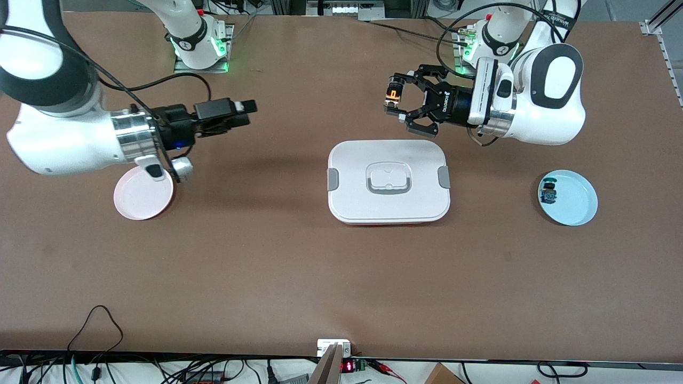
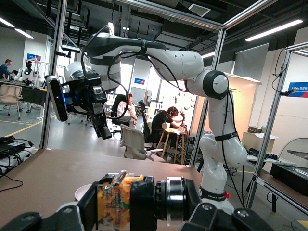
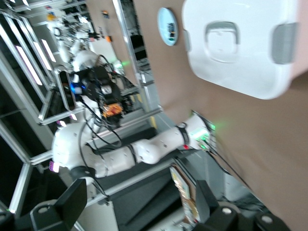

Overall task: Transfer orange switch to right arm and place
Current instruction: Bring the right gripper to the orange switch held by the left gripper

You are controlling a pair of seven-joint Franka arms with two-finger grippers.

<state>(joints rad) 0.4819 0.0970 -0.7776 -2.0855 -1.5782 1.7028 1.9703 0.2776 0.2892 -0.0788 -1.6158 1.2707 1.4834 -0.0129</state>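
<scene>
Left end effector [image 1: 393, 102] pinches the orange switch [image 1: 393, 95] above the worktop [image 1: 267, 256]; right end effector [image 1: 246, 109] hangs spread above it.

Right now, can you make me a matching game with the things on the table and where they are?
Things:
1. orange switch
2. blue-green switch
3. white lidded box
4. pink plate

Places:
A. in the middle of the table
B. held up in the air by the left gripper
C. on the table, partly under the right arm
D. lying on the light blue plate

Pairs: 1-B, 2-D, 3-A, 4-C
</scene>
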